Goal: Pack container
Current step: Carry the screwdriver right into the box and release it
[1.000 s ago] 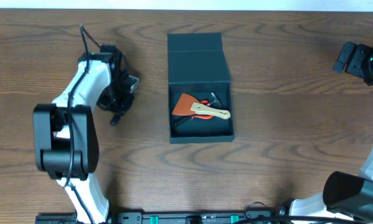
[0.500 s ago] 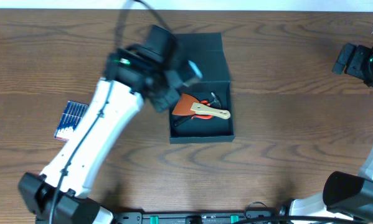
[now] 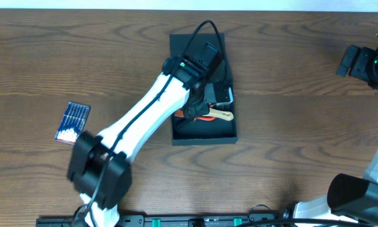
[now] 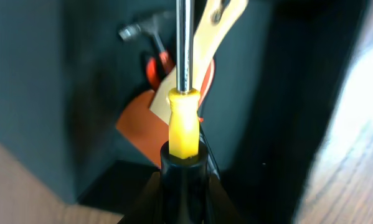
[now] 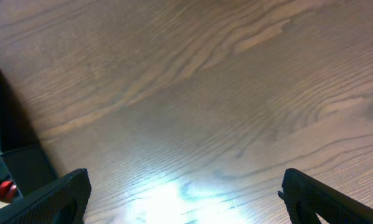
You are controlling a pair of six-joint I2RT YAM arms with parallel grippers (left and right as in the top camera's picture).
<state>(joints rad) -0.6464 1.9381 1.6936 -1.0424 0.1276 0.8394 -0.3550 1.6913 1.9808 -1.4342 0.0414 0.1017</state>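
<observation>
Arms, two: I am holding the left one stretched diagonally over the single container (image 3: 204,140) at mid-table, left gripper (image 4: 185,177) clamping one yellow-handled screwdriver (image 4: 184,124) above its cavity. The right gripper (image 5: 185,198) is idling far right, jaws spread. One blue case (image 3: 72,122) is lying left.

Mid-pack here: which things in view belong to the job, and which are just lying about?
Job: container, screwdriver held in left gripper above it, orange scraper already inside.
Lying about: blue bit case, off to the left, untouched.
</observation>
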